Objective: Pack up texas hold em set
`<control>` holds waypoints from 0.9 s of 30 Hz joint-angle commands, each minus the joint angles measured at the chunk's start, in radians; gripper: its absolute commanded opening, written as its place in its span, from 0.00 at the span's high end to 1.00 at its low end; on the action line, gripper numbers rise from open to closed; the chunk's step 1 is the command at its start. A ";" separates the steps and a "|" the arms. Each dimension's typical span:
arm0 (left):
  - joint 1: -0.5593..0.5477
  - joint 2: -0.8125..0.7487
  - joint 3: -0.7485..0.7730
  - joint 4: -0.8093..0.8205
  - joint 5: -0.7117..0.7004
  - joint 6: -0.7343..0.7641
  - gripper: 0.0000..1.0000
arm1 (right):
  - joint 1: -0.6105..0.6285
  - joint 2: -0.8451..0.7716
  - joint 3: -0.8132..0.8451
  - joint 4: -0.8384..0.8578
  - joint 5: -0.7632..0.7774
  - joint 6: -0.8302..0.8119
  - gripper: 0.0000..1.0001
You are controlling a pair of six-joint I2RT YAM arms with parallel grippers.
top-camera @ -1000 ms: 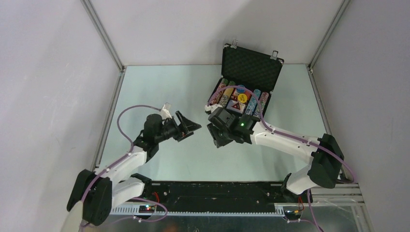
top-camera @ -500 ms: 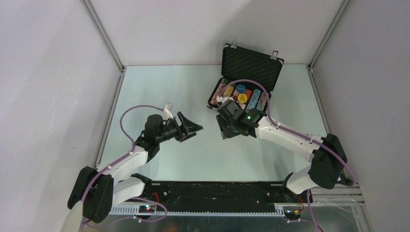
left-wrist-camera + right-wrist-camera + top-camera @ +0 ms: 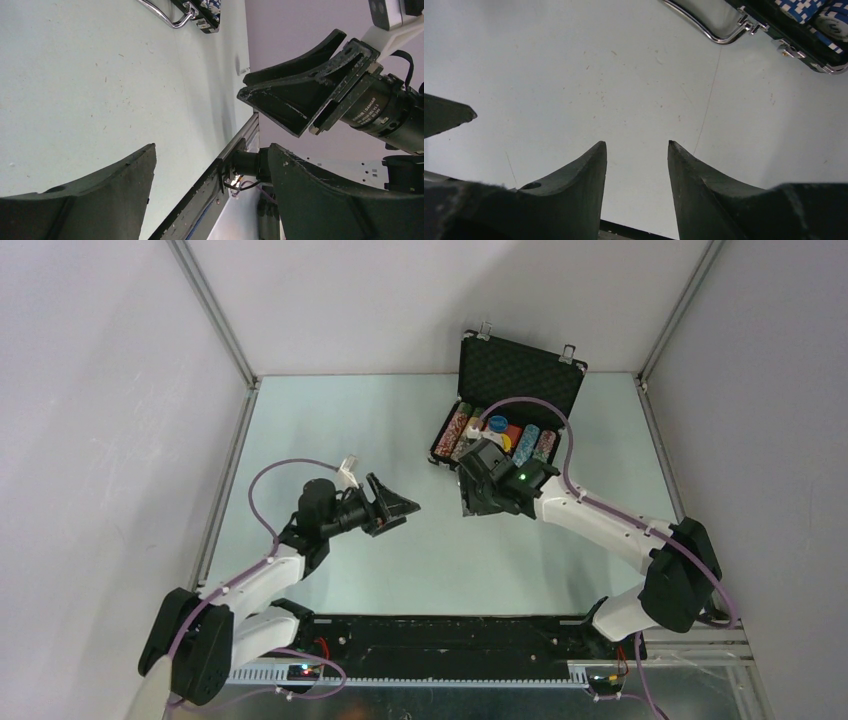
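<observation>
While the briefcase (image 3: 520, 375) sat open at the far right of the table (image 3: 330, 420), chips (image 3: 458, 425) racked inside, I noted my right gripper (image 3: 636, 145) just short of its handle (image 3: 724, 42), fingers apart on nothing. The left gripper (image 3: 212, 147) hung well clear mid-table, fingers spread wide, empty.

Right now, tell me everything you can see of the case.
The case is black with silver trim, lying open at the table's far right. Its lid is raised, lined with dark egg-crate foam, two silver latches on its top edge. Inside lie rows of chips, a blue disc and a yellow disc. A silver handle sits on the near wall. The right gripper hovers just in front, open, not touching it.
</observation>
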 commanded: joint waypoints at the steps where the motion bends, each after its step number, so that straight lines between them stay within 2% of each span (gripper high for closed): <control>1: -0.004 -0.028 0.004 0.023 0.025 0.021 0.13 | -0.013 -0.026 0.003 0.022 0.041 0.044 0.47; 8: -0.004 -0.056 0.019 -0.023 0.015 0.035 0.14 | -0.026 -0.016 -0.002 0.014 0.066 0.057 0.43; 14: -0.004 -0.079 0.058 -0.132 0.002 0.088 0.14 | -0.139 -0.076 -0.068 0.014 0.068 0.121 0.36; 18: -0.005 -0.089 0.082 -0.179 0.001 0.109 0.14 | -0.323 -0.167 -0.171 0.023 0.055 0.159 0.32; 20: -0.004 -0.093 0.092 -0.198 -0.001 0.120 0.14 | -0.500 -0.244 -0.253 0.037 0.029 0.164 0.30; 24: -0.005 -0.091 0.101 -0.220 -0.006 0.124 0.14 | -0.711 -0.341 -0.354 0.069 -0.011 0.160 0.27; 27: -0.004 -0.086 0.110 -0.230 -0.008 0.123 0.14 | -0.836 -0.367 -0.381 0.070 0.023 0.161 0.24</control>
